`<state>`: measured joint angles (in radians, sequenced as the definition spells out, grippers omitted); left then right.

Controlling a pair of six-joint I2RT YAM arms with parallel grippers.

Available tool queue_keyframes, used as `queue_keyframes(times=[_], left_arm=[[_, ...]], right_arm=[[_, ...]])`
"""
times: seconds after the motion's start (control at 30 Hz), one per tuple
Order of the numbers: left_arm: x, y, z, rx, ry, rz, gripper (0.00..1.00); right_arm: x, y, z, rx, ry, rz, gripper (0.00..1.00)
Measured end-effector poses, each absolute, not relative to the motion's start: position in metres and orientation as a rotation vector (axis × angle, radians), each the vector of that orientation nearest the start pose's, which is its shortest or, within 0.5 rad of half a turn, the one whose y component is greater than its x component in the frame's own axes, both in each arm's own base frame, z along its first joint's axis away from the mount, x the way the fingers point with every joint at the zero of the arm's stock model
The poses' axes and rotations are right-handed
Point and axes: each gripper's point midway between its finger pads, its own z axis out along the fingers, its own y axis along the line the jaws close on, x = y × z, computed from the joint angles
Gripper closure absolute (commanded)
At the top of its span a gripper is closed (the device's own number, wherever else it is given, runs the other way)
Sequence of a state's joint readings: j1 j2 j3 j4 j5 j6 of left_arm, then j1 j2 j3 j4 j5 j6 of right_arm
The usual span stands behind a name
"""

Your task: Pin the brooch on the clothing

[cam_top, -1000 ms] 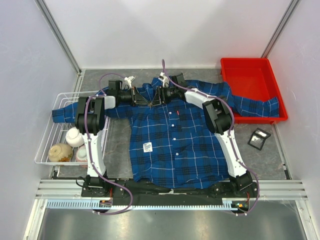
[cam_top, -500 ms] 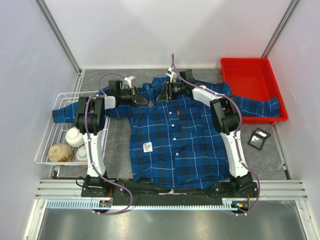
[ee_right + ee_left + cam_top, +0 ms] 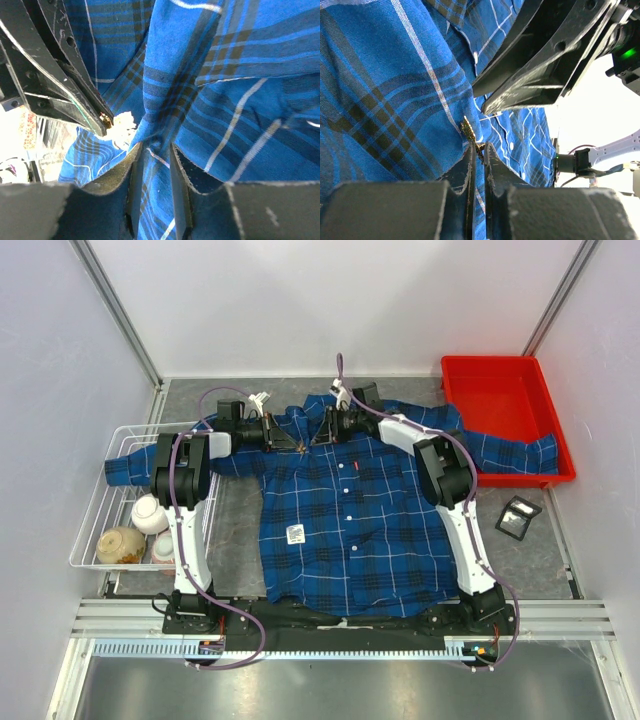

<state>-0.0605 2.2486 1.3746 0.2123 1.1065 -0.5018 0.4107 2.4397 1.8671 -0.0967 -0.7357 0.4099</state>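
The clothing [image 3: 350, 530], a blue-and-black plaid shirt, lies spread flat on the table with its collar at the far side. My left gripper [image 3: 479, 147] is shut on the small gold brooch [image 3: 469, 132], whose tip touches the fabric [image 3: 395, 100] near the collar. My right gripper [image 3: 154, 149] faces it from the other side, and its fingers stand slightly apart over the shirt [image 3: 165, 95]. In the top view the left gripper [image 3: 298, 443] and the right gripper [image 3: 320, 435] almost meet at the collar. In the right wrist view the brooch [image 3: 106, 119] peeks out between the left fingers [image 3: 75, 95].
A red tray [image 3: 500, 400] at the back right holds the end of the shirt's right sleeve. The left sleeve drapes over a white wire basket [image 3: 95, 540] holding bowls [image 3: 148, 512]. A small black square object [image 3: 519, 517] lies right of the shirt. A white label [image 3: 296, 534] sits on the shirt front.
My right gripper drew back a little, then returned toward the collar, and its jaws are still apart. The left gripper kept still with the brooch.
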Motion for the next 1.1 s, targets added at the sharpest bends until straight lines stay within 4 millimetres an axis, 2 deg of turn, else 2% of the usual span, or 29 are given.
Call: queue_keyframes(times=[0.2,0.53,0.83,1.1], left_arm=[[0.462,-0.195,0.059,0.159,2.19,-1.541,0.98],[0.465,-0.196,0.063,0.175,2.154,-1.564,0.98],[0.466,-0.201,0.081,0.208,2.073,-1.634,0.98],[0.463,-0.204,0.1,0.226,2.002,-1.71,0.98]], right_arm=[[0.477,0.368,0.034,-0.443,2.324,1.277,0.54],[0.482,0.371,0.038,-0.42,2.299,1.332,0.5],[0.482,0.375,0.058,-0.417,2.224,1.474,0.49],[0.474,0.375,0.077,-0.406,2.143,1.657,0.61]])
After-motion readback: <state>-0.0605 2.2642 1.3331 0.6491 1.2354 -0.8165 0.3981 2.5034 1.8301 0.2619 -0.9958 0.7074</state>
